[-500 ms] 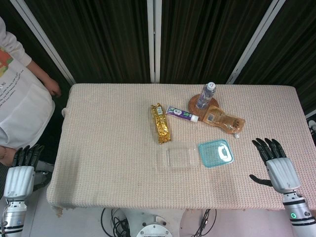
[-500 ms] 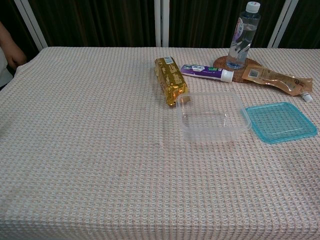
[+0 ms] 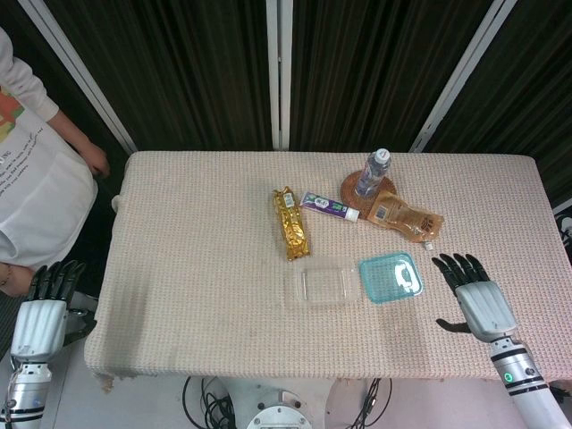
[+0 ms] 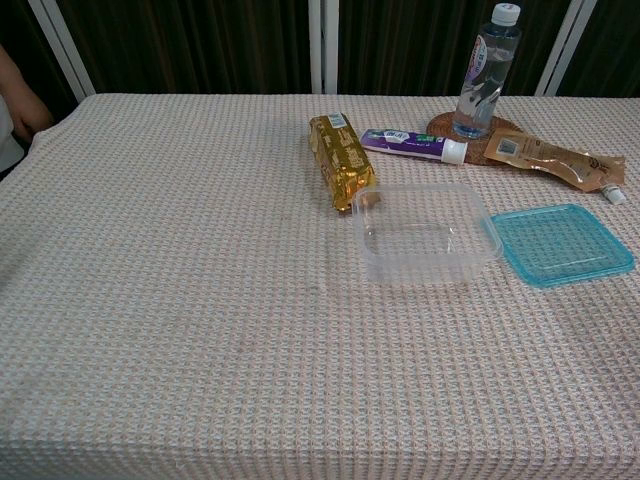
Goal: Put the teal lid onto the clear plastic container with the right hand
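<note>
Teal lid (image 3: 391, 277): flat on the woven table cover (image 3: 206, 250), top face up, just beside the right edge of the clear plastic container (image 3: 323, 285) and apparently touching it at one corner in the chest view; not yet on the container. Clear plastic container: open, upright, nothing inside, near the middle front of the table. Right hand (image 3: 471, 297): over the table's right front area, to the right of the lid and apart from it, palm down, fingers spread and pointing toward the far side, thumb out to the side, holding nothing; seen in the head view only. Left hand (image 3: 45, 308): off the table's left front corner, fingers apart, holding nothing. Gold packet (image 3: 291, 223): lying lengthwise behind the container. Purple tube (image 3: 329, 206), water bottle (image 3: 373, 173) standing on a brown coaster (image 3: 351, 190), orange pouch (image 3: 405, 216): grouped at the far right. Person in white shirt (image 3: 40, 179): at the left edge.
</note>
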You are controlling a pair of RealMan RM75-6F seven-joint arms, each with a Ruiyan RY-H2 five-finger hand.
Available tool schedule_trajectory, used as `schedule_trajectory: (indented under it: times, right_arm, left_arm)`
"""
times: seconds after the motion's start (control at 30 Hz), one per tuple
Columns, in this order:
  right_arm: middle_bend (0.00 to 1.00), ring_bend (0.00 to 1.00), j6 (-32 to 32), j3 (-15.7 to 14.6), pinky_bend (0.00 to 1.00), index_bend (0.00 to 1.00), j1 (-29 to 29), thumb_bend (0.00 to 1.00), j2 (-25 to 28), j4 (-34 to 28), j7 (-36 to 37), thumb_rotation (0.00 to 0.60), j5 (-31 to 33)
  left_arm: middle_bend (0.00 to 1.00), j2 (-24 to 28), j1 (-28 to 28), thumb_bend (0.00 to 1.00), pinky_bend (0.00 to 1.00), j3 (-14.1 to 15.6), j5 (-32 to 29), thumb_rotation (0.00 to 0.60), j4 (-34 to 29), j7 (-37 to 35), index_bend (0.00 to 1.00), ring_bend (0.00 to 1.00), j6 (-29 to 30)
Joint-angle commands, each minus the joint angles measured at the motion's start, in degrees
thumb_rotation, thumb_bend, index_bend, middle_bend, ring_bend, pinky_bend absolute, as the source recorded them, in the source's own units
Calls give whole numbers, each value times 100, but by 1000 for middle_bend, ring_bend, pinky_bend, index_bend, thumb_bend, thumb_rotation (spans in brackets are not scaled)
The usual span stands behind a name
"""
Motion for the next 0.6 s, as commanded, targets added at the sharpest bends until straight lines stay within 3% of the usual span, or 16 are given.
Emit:
schedule_trajectory:
  times: [0.03, 0.27, 0.6]
  right_arm:
    - [56, 0, -1331, 269, 0, 0, 828, 0, -369, 80, -654, 600, 736]
    - [104, 0, -2207, 491, 0, 0, 1487, 0, -924, 635, -1169, 600, 1536]
    - [126, 0, -2471, 473, 0, 0, 1807, 0, -1062, 985, -1272, 600, 1820]
  left_arm:
    - [77, 13, -10, 0, 39, -11, -12, 600, -26, 19, 104, 0, -22]
    - [77, 74, -65, 0, 38, -52, -150, 600, -120, 64, 103, 0, -189]
    - [77, 85, -133, 0, 34, -97, -255, 600, -213, 198, 104, 0, -318]
